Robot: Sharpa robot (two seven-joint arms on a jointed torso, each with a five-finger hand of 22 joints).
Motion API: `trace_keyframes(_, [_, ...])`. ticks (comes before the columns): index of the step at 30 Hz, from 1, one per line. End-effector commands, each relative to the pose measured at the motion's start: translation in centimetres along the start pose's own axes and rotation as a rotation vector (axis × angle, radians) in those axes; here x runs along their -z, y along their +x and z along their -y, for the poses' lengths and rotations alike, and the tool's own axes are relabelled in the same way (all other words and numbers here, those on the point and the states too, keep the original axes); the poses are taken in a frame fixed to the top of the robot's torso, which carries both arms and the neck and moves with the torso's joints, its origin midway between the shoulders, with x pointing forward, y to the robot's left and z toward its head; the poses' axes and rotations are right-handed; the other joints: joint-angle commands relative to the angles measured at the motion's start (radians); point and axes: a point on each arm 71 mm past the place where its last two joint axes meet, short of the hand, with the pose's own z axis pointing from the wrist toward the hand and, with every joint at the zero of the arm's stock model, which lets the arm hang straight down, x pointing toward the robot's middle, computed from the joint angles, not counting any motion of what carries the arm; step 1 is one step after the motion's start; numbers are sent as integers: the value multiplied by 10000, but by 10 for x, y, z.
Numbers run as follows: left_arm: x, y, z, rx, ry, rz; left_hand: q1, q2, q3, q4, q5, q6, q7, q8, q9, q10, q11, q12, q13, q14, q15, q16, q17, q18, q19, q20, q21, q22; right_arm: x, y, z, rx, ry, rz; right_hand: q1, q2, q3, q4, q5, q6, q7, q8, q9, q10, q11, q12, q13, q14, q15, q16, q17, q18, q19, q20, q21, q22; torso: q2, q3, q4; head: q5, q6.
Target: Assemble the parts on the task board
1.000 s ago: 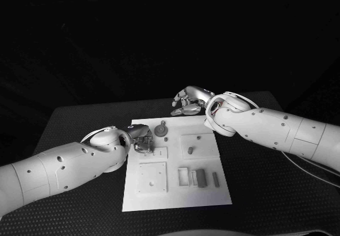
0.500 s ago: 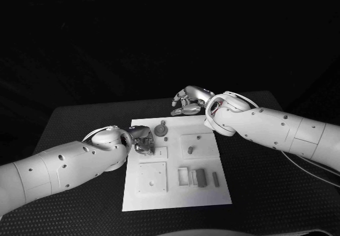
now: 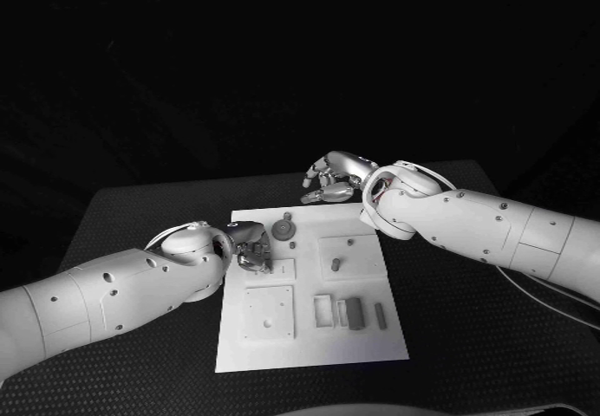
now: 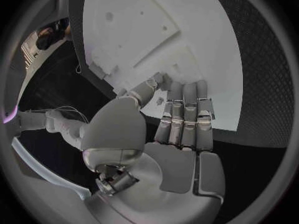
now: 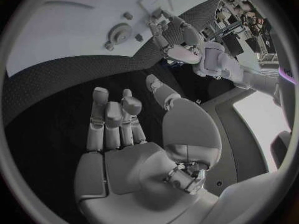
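The white task board (image 3: pixel 313 347) lies mid-table. On it are a round grey part (image 3: pixel 285 230), a short peg part (image 3: pixel 337 263), a square plate part (image 3: pixel 269 312) and several upright block parts (image 3: pixel 354 312). My left hand (image 3: pixel 251 247) hangs over the board's left edge beside the round part, fingertips pointing down at the board (image 4: pixel 206 50). Its fingers (image 4: pixel 187 114) are curled and side by side, thumb apart, with nothing clearly held. My right hand (image 3: pixel 335 180) hovers over the black table just beyond the board's far edge, fingers loosely spread (image 5: pixel 115 119) and empty.
Black table (image 3: pixel 138 217) surrounds the board on all sides. In the right wrist view, the left hand (image 5: pixel 177 37) reaches onto the board (image 5: pixel 62 30) near the round part (image 5: pixel 118 33). My right forearm (image 3: pixel 475 225) crosses the board's far right corner.
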Motion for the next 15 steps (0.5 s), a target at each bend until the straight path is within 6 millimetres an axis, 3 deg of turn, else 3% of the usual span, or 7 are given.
trace_keyframes(1, [0,3,0,91,-86,184,59,-78,37,-51,-18,229,-89,193,51,80,-136,147,40,74,-106,130,15,-83,149,-33,39,71,0,1,-1,-1,-81,-99,-119,15,2,76,22,-31,48,-42,12,-81,5,-33,-12,-30,27,-44,-14,156,-19,-13,-28,62,0,-3,-2,2,9])
trace_keyframes(15, [3,2,0,509,-88,431,209,-265,-96,-66,-20,693,-393,876,102,245,-441,1149,403,358,-438,941,145,-116,631,-343,309,604,1,1,0,3,-72,-104,-116,17,3,75,22,-29,47,-42,13,-83,4,-32,-12,-31,27,-44,-14,156,-20,-14,-29,63,-4,2,3,-10,14])
